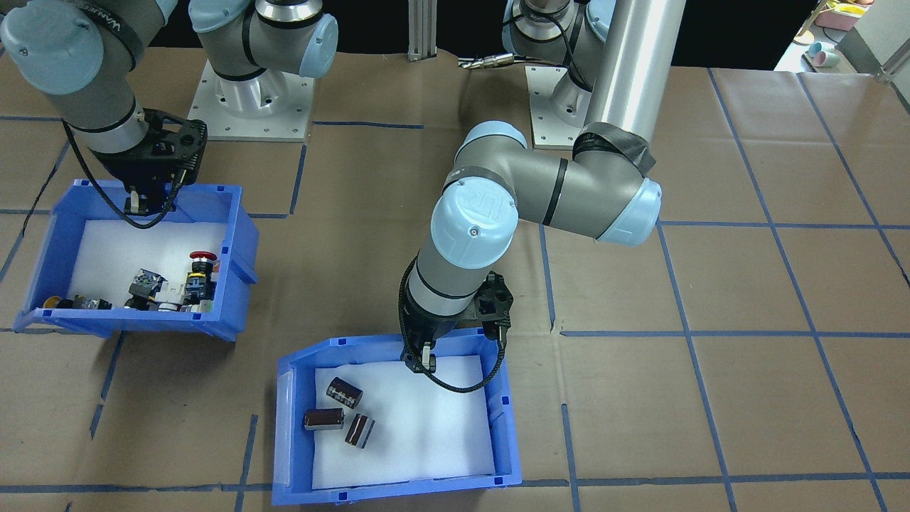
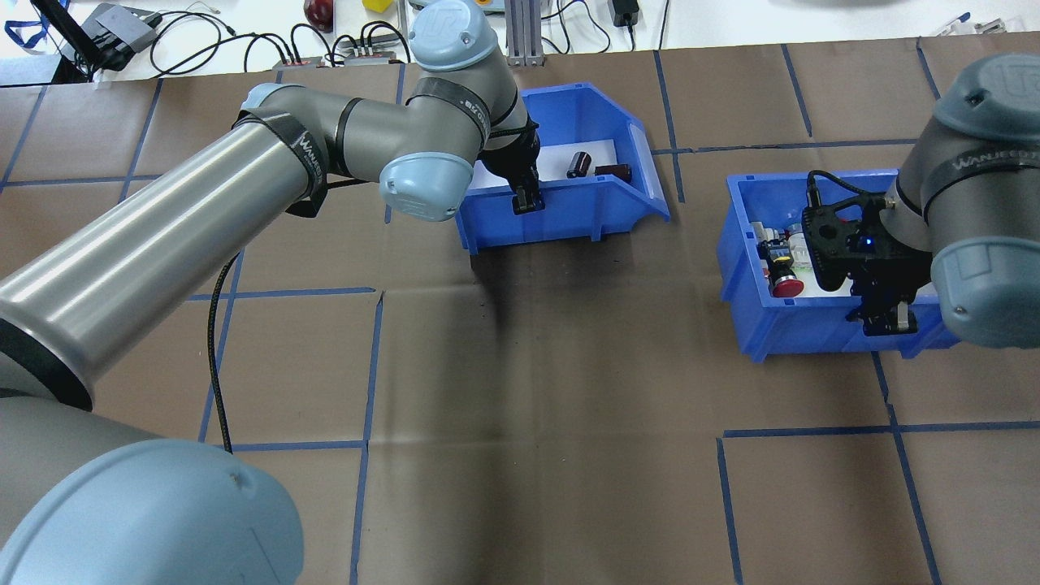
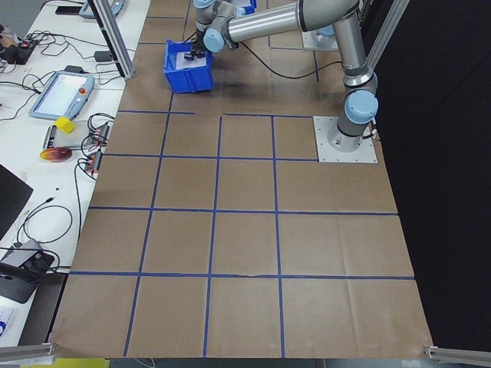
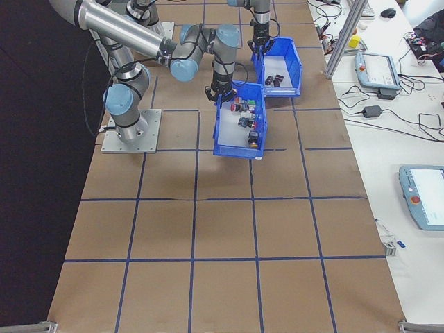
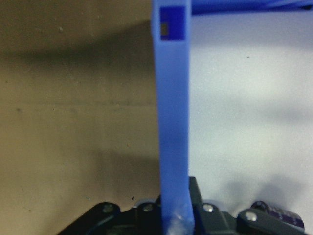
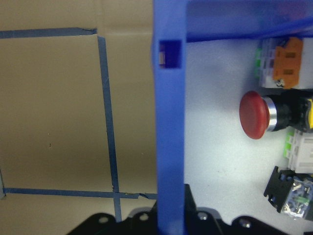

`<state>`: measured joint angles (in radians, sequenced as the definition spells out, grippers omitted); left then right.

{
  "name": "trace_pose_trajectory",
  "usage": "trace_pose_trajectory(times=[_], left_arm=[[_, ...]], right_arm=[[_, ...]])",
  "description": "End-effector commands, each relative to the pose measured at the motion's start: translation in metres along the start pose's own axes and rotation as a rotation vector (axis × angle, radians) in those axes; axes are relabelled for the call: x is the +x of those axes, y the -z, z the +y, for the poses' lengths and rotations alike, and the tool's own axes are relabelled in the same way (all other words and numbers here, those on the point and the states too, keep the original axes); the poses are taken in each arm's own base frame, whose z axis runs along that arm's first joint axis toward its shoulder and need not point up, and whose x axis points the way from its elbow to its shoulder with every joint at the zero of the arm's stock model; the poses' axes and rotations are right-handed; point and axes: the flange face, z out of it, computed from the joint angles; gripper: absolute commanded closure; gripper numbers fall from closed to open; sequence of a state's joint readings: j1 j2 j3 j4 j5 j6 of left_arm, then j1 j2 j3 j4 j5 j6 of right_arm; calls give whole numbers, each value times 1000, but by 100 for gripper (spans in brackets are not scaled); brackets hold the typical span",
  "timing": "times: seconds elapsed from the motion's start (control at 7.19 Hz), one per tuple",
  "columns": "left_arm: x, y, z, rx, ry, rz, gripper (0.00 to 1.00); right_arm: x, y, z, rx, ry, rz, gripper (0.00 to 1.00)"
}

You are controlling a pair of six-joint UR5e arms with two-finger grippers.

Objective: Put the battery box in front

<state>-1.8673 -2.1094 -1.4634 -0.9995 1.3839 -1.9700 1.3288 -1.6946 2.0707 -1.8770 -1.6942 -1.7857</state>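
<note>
Left gripper (image 2: 526,203) is clamped on the near wall of the battery box (image 2: 561,218) — one finger inside, one outside, per the left wrist view. The box sits at the table's far side, left of centre, holding three dark cylinders (image 1: 344,392) on white foam. Right gripper (image 2: 887,319) is closed likewise over the near wall of the second blue bin (image 2: 780,329) — one bin, well right of the box, holding one red mushroom button (image 6: 257,115) among assorted switches.

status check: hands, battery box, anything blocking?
Left hand shut on battery box rear wall. Right hand shut on button bin wall. Battery box sits far side, ahead of button bin. Nothing blocking.
</note>
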Motion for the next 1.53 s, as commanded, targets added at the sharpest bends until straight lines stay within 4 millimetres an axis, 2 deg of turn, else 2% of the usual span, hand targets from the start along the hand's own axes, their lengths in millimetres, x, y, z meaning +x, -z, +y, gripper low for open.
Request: trace_pose_trajectory(times=[0.0,0.14,0.28,0.42,0.56,0.7,0.83,0.97,1.11,1.25,1.39], left_arm=[[-1,12,0,7,41,6,19],[-6,33,-2,17,30,-3,19],[-12,69,-6,62,-71,15,20],[-29,114,-13,134,-224,-20,19],[-51,165,-23,198,-477,-41,17],[-70,199,-40,284,-795,-123,9],[-94,229,-51,315,-1024,-159,3],[-120,257,-66,300,-1152,-216,2],[-146,277,-86,256,-1251,-288,1],[-156,293,-104,234,-1390,-307,1],[-169,303,-108,159,-1596,-294,1]], right_arm=[[-35,-9,-15,1,7,-2,92],[-47,-11,-29,-2,34,5,92],[-54,-11,-53,-7,48,9,92],[-65,-9,-92,-18,15,18,92],[-81,-7,-134,-28,-8,37,92],[-94,-6,-163,-31,-25,54,92],[-106,-6,-183,-33,-52,60,92],[-117,-6,-202,-33,-64,68,91],[-123,-7,-221,-23,-50,98,91],[-125,-10,-242,-5,-43,114,91],[-131,-17,-268,12,-28,138,91]])
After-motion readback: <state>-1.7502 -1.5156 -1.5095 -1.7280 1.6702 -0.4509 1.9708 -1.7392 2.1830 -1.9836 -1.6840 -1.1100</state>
